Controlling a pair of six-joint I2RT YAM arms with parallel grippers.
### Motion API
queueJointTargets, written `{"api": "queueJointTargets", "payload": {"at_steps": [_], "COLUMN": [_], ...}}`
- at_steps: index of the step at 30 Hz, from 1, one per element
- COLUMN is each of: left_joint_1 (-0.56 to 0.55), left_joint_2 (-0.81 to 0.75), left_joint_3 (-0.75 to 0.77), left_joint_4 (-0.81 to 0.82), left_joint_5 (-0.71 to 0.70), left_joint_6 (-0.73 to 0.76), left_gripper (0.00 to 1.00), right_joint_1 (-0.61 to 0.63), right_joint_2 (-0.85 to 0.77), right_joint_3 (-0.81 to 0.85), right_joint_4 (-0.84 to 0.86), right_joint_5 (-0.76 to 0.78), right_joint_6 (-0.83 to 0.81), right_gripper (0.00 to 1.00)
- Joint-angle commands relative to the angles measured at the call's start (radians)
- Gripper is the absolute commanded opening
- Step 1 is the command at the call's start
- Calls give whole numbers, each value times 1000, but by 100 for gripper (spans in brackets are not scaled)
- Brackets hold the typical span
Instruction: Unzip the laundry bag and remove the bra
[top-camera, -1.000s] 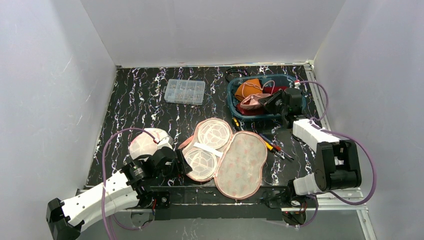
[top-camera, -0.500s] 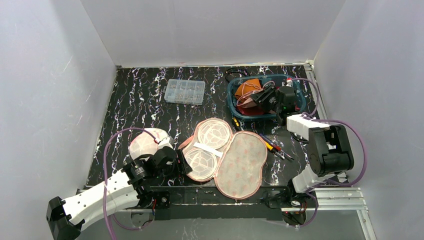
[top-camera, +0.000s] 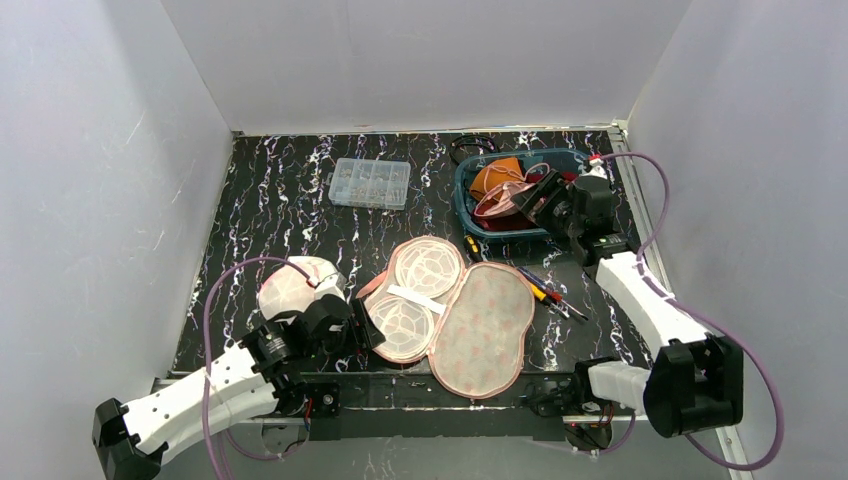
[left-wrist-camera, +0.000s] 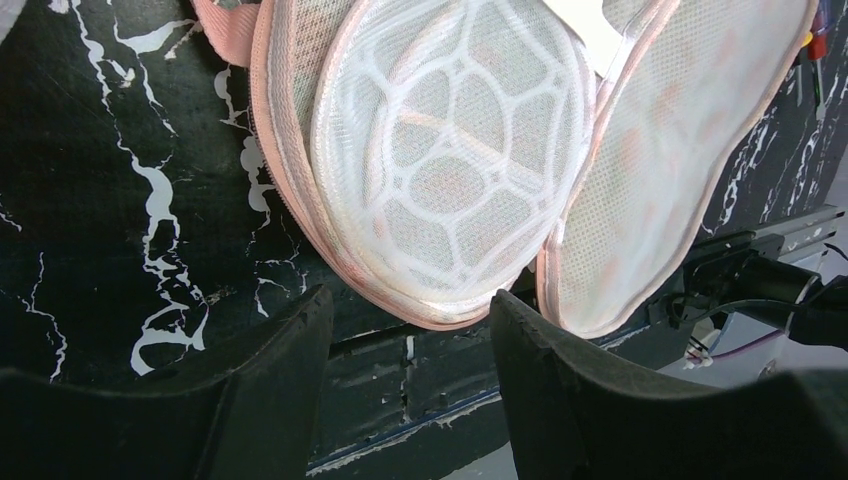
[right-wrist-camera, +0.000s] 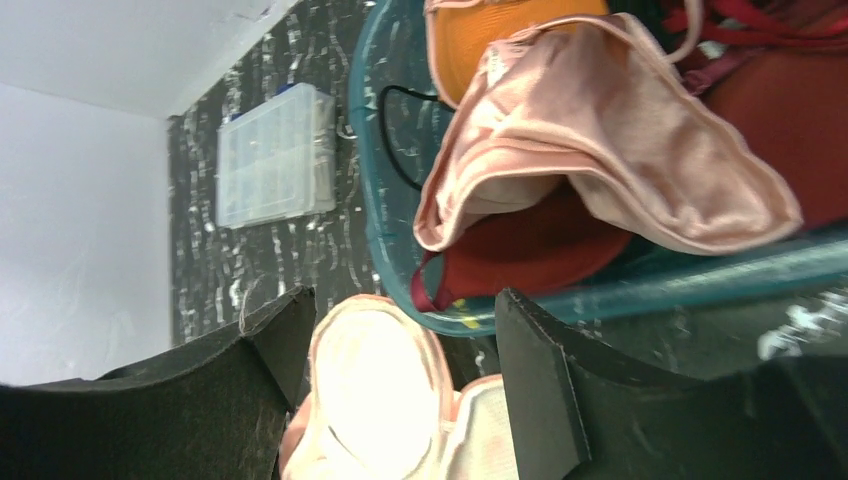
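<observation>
The laundry bag (top-camera: 450, 305) lies unzipped and spread flat in the middle of the table, white mesh with pink trim; its two halves also show in the left wrist view (left-wrist-camera: 450, 170). A pink bra (top-camera: 503, 200) (right-wrist-camera: 620, 160) rests on top of other bras in the teal basket (top-camera: 463, 200). My right gripper (top-camera: 532, 197) (right-wrist-camera: 405, 305) hovers open at the basket's right side with nothing between its fingers. My left gripper (top-camera: 365, 335) (left-wrist-camera: 410, 305) stands open and empty at the bag's near left edge, just off the trim.
Orange (right-wrist-camera: 500, 30) and red (right-wrist-camera: 530, 250) bras also fill the basket. A clear plastic organiser box (top-camera: 370, 183) sits at the back. Screwdrivers (top-camera: 545, 290) lie right of the bag. A round mesh piece (top-camera: 295, 285) lies by the left arm. White walls close in three sides.
My right gripper has gone from shut to open and let go of the pink bra, which now lies in the basket. The right arm's elbow has swung back toward the near edge. The left arm is still.
</observation>
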Motion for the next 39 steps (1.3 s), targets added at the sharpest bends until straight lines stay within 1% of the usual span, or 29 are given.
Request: {"api": "queueJointTargets", "payload": {"at_steps": [1,5,7,9,11,15,20,22,23,24,25,26,27,29,32,34,36,39], "left_joint_1": [-3,-4,-3,-3,-3,-3,-4,-3,-3,-3,-3,-3,-3,-3,-3,-3,-3,-2], "left_joint_2": [-21,-36,-39,-38,-32,-33,-46,-47,-47,-48,-49,-52,-56,-66,-64,-47,-22,-7], "left_joint_3": [-6,4,10,15,20,24,37,44,47,52,54,56,57,55,49,50,58,67], "left_joint_4": [-11,-28,-34,-33,-33,-33,-39,-43,-47,-54,-62,-69,-75,-80,-72,-58,-53,-49], "left_joint_5": [8,5,1,1,4,12,15,16,15,16,13,11,8,3,0,8,16,21], "left_joint_6": [8,16,20,21,21,25,28,31,33,36,37,38,41,44,44,52,62,75], "left_gripper": [57,56,56,56,57,56,56,56,56,56,56,56,56,56,56,56,56,56], "right_joint_1": [0,0,0,-4,-8,-11,-10,-11,-10,-11,-10,-9,-4,-2,-2,-1,-1,-3], "right_joint_2": [-46,-2,11,-6,-50,-128,-173,-172,-164,-148,-138,-114,-89,-60,-74,-49,-25,-24], "right_joint_3": [81,119,113,95,55,-22,-118,-144,-143,-126,-73,-6,53,110,88,84,89,60], "right_joint_4": [-216,-296,-303,-299,-251,-133,3,52,71,90,51,-25,-97,-183,-153,-168,-208,-186], "right_joint_5": [169,307,334,323,291,233,265,274,278,276,292,316,346,404,425,410,389,328], "right_joint_6": [-163,-341,-348,-301,-207,45,371,448,458,402,338,179,67,-116,-342,-470,-566,-685], "right_gripper": [73,66,66,68,72,76,80,81,81,79,78,78,78,78,77,76,75,73]}}
